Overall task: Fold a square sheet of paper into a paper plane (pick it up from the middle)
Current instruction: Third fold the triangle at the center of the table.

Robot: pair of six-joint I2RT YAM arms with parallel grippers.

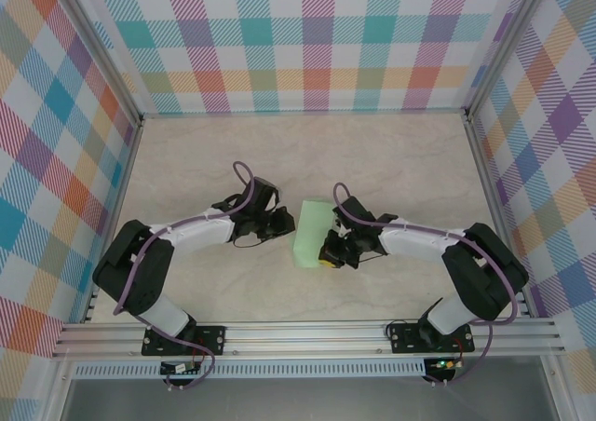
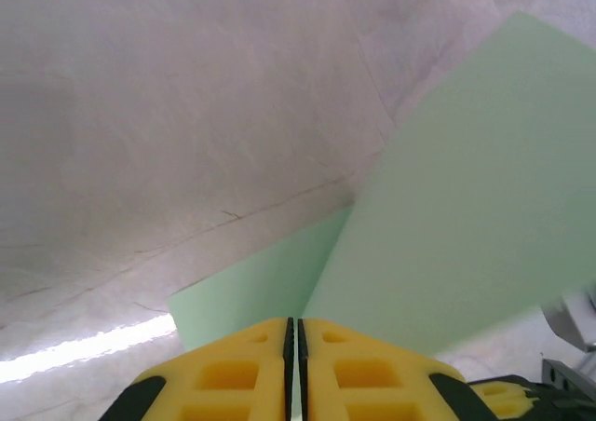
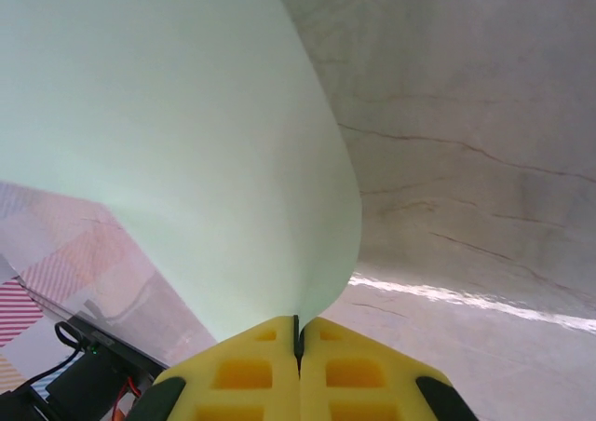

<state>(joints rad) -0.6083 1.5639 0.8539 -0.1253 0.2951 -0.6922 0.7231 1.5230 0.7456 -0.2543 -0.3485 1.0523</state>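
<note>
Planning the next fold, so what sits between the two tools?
The paper, in the top view: left tool at its left edge, right tool at its near right corner.

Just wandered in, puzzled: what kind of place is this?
Likely a robot test booth: a left arm and right arm bolted to a metal rail, a marble-look tabletop walled by bright checked panels, and a green paper sheet between the arms.

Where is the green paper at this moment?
In the top view the green paper is at the middle of the table, between the left fingers and the right fingers, and only the right fingers pinch an edge of it.
</note>
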